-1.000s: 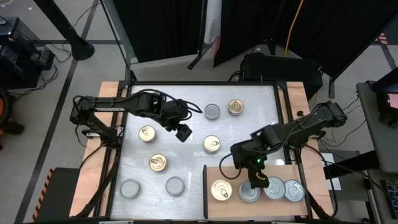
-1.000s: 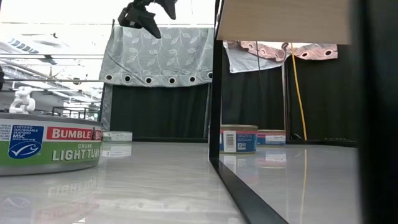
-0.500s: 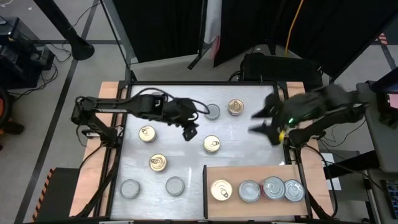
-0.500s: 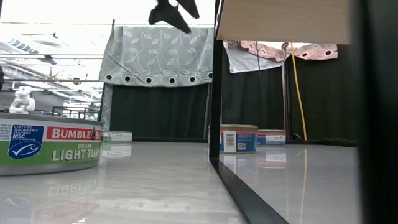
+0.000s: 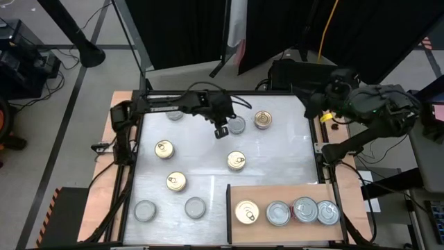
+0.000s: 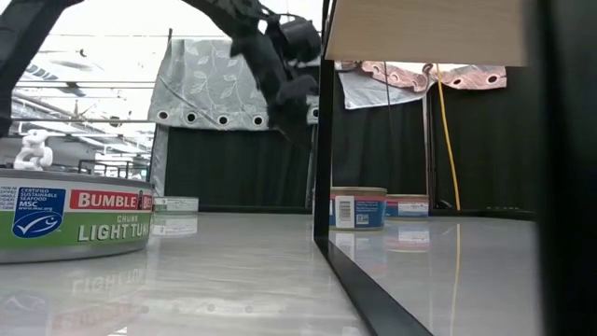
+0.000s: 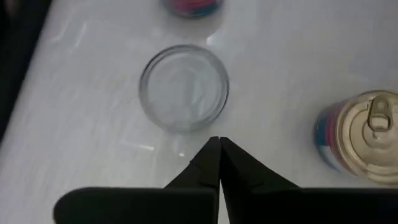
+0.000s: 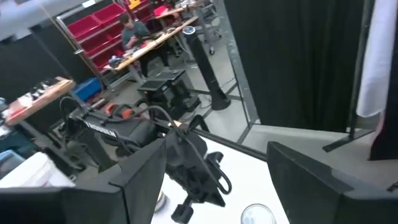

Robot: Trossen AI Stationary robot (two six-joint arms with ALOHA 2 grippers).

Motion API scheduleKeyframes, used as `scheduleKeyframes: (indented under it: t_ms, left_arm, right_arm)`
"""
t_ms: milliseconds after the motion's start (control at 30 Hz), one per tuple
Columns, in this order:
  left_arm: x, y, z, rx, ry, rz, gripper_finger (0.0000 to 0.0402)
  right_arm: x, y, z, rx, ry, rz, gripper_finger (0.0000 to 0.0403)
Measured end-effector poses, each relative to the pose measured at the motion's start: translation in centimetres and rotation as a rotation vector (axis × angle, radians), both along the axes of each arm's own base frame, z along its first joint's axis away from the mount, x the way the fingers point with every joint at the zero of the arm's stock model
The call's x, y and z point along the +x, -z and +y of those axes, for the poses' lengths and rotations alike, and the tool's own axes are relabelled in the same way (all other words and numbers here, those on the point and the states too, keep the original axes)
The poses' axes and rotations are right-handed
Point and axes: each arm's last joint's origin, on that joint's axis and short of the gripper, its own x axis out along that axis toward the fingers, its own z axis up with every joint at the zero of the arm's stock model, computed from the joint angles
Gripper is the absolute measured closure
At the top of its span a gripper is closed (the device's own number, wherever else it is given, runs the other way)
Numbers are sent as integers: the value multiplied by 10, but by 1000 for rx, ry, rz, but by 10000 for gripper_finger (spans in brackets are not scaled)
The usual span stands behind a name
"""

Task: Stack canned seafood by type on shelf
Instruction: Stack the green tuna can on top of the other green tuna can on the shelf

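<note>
My left gripper (image 5: 222,129) hangs shut above the white tabletop, beside a silver-topped can (image 5: 237,126) (image 7: 184,87) near the far edge and touching nothing. A gold-topped can (image 5: 263,119) (image 7: 364,134) stands to its right. Three more gold-topped cans (image 5: 236,160) and two silver-topped cans (image 5: 195,207) sit loose on the table. The shelf (image 5: 277,193) at the near right carries one gold-topped can (image 5: 247,212) and three silver-topped cans (image 5: 305,210) in a row. My right gripper (image 5: 311,104) (image 8: 217,180) is open and empty, drawn back high over the far right edge.
Another can (image 5: 175,113) lies partly under the left arm at the far left. A large tuna can (image 6: 70,219) fills the low view's left. Wooden side strips (image 5: 121,167) flank the table. Bare tabletop lies between the loose cans and the shelf.
My left gripper has moved toward the table's far edge and right, up to the silver-topped can there, and has shut its fingers on nothing. My right gripper has risen off the shelf's silver-topped cans and swung back to the far right edge. No can has moved.
</note>
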Motion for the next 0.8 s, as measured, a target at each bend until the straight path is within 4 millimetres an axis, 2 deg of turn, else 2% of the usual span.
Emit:
scheduleKeyframes:
  t_ms: [233, 533, 800]
  left_arm:
    - [20, 36, 4, 31, 88, 10, 390]
    - [25, 57, 8, 63, 63, 66, 389]
    - [25, 82, 5, 41, 94, 164, 389]
  right_arm:
    - [19, 8, -8, -15, 85, 67, 136]
    - [44, 17, -23, -7, 193, 119, 136]
    - [53, 22, -36, 28, 204, 142, 135]
